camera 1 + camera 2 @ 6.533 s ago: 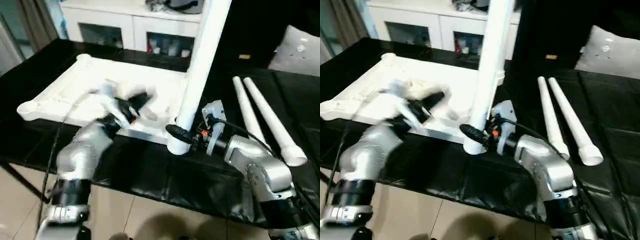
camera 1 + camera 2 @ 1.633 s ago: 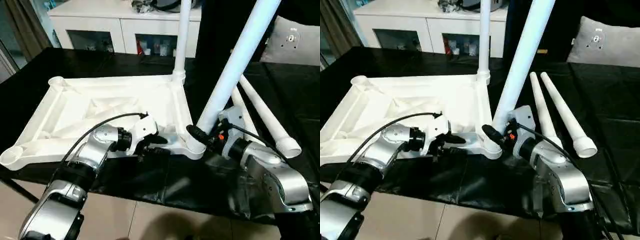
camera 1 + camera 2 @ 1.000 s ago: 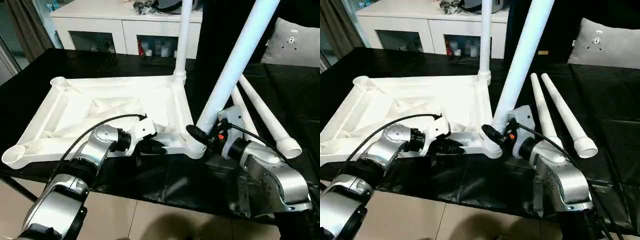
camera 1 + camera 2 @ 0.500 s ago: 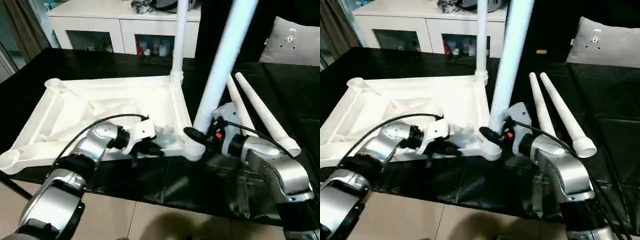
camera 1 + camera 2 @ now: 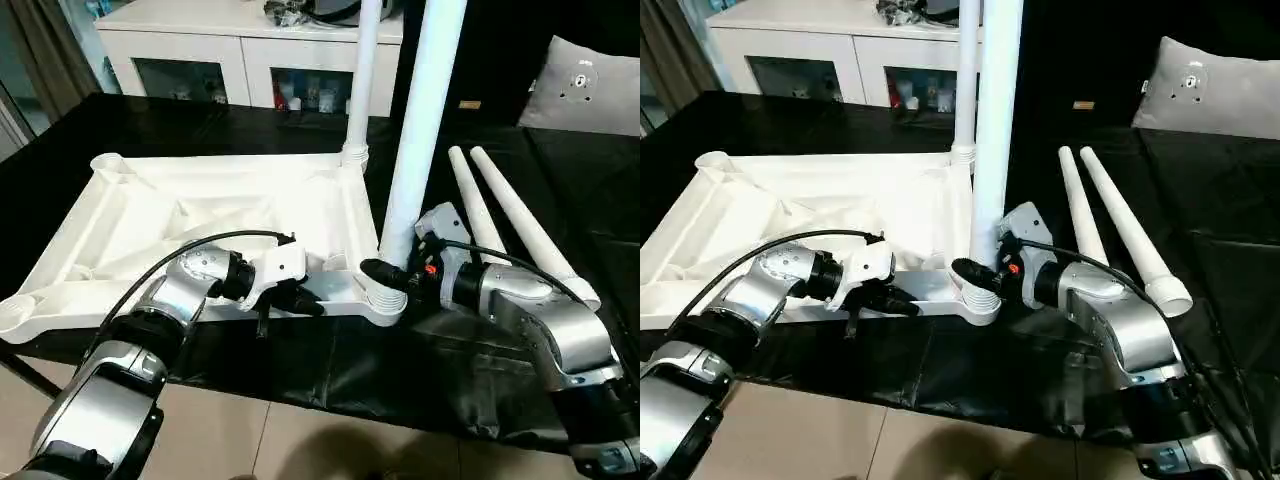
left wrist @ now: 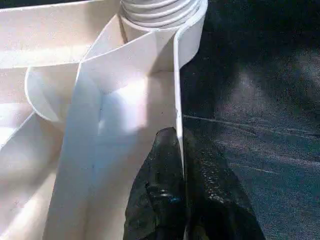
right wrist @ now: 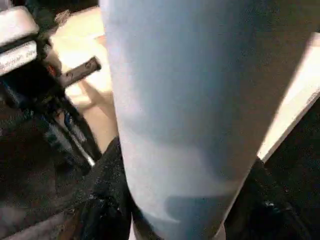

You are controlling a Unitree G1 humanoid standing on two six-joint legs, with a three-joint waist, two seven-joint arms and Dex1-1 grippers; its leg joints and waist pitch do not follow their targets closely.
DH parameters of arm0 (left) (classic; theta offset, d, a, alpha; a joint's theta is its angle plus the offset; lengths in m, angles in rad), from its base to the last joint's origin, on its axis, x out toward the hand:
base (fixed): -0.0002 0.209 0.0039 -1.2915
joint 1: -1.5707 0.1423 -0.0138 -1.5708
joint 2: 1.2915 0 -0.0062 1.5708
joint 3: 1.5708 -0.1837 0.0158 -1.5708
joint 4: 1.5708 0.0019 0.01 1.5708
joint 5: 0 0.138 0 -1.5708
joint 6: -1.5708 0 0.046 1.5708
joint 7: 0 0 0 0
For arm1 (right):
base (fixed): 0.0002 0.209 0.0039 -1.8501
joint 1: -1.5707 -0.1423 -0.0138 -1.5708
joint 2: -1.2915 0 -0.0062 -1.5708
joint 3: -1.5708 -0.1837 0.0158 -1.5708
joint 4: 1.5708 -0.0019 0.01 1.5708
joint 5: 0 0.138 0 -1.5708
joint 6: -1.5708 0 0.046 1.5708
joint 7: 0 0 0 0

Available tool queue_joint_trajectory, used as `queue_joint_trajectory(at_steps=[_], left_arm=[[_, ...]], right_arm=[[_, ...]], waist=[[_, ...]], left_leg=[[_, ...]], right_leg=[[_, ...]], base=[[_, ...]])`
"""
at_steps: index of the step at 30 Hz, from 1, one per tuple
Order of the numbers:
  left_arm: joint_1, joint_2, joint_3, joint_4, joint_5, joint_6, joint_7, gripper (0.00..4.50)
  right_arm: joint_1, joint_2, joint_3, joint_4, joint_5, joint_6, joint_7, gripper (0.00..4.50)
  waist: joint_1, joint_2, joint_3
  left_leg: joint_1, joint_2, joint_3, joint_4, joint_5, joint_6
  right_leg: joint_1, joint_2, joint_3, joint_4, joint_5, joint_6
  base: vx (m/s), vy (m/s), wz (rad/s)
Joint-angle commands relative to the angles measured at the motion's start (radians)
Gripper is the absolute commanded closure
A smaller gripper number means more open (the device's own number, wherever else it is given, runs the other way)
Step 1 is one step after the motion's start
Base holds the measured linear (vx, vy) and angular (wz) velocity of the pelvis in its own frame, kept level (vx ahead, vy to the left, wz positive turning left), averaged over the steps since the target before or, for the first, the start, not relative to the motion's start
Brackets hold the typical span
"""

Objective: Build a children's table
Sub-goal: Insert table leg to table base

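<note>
White upturned table top (image 5: 200,215): left claw (image 6: 179,150) pinches its near rim; right claw (image 5: 392,281) grips upright leg (image 5: 420,130) at corner socket. 2 spare legs (image 5: 505,215) on black tabletop (image 5: 600,200).

We see two silver, rounded metallic forearms, each ringed by a black band behind the wrist. The left end effector (image 5: 300,300) has two glossy black fingers (image 6: 160,200) with a faintly pebbled surface, set on a white housing; a thin black cable loops back from that housing. Behind the right end effector (image 5: 385,275) sit a pale grey bracket, a small red-orange mark and another black cable.
</note>
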Motion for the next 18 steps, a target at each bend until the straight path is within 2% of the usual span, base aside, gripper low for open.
queue_joint_trajectory(at_steps=[1, 4, 5, 6, 8, 9, 10, 18], left_arm=[[-0.003, 0.006, 0.001, -0.034, -0.009, -0.019, -0.015, 4.50], [-0.002, 0.005, 0.003, -0.035, -0.008, -0.019, -0.015, 4.50], [-0.002, 0.003, 0.011, -0.031, -0.013, -0.014, -0.013, 4.50], [-0.003, 0.002, 0.013, -0.030, -0.014, -0.013, -0.012, 4.50], [-0.006, 0.001, 0.018, -0.021, -0.015, -0.012, -0.004, 4.50], [-0.006, 0.000, 0.021, -0.018, -0.016, -0.012, 0.000, 4.50], [-0.006, 0.000, 0.023, -0.016, -0.017, -0.013, 0.003, 4.50], [-0.007, -0.003, 0.031, -0.011, -0.020, -0.012, 0.015, 4.50]], right_arm=[[0.011, 0.014, -0.009, 0.052, 0.022, 0.014, -0.007, 2.61], [0.012, 0.017, -0.017, 0.057, 0.030, 0.017, -0.008, 2.61], [0.040, 0.022, -0.045, 0.057, 0.061, 0.028, -0.003, 2.61], [0.053, 0.023, -0.055, 0.056, 0.071, 0.032, -0.001, 2.61], [0.097, 0.023, -0.062, 0.055, 0.070, 0.023, 0.007, 2.61], [0.119, 0.024, -0.057, 0.053, 0.059, 0.010, 0.009, 2.61], [0.128, 0.024, -0.054, 0.051, 0.055, 0.003, 0.009, 2.61], [0.195, 0.017, -0.040, 0.024, 0.018, -0.066, -0.017, 2.61]], waist=[[0.008, -0.008, -0.068], [0.009, -0.009, -0.069], [0.010, -0.008, -0.070], [0.011, -0.002, -0.070], [0.018, -0.006, -0.071], [0.020, -0.002, -0.070], [0.021, -0.004, -0.070], [0.020, -0.003, -0.066]], left_leg=[[-0.004, 0.021, 0.004, -0.063, -0.164, 0.047], [-0.004, 0.022, 0.003, -0.064, -0.159, 0.046], [-0.003, 0.022, 0.004, -0.064, -0.157, 0.047], [-0.003, 0.022, 0.004, -0.063, -0.159, 0.049], [-0.003, 0.023, 0.005, -0.063, -0.157, 0.050], [-0.002, 0.024, 0.005, -0.064, -0.163, 0.050], [-0.002, 0.024, 0.005, -0.064, -0.167, 0.046], [0.002, 0.021, 0.002, -0.069, -0.211, 0.037]], right_leg=[[0.064, -0.073, 0.039, -0.073, -0.367, -0.162], [0.065, -0.072, 0.039, -0.068, -0.337, -0.170], [0.065, -0.072, 0.040, -0.067, -0.328, -0.175], [0.065, -0.073, 0.041, -0.069, -0.325, -0.177], [0.066, -0.072, 0.041, -0.068, -0.309, -0.182], [0.065, -0.072, 0.040, -0.068, -0.314, -0.182], [0.065, -0.073, 0.039, -0.069, -0.321, -0.178], [0.062, -0.073, 0.037, -0.083, -0.428, -0.141]], base=[[0.000, 0.000, 0.00], [0.000, 0.000, 0.00], [0.000, 0.000, 0.00], [0.000, 0.000, 0.00], [0.000, 0.000, 0.00], [0.000, 0.000, 0.00], [0.000, 0.000, 0.00], [0.000, 0.000, 0.00]])
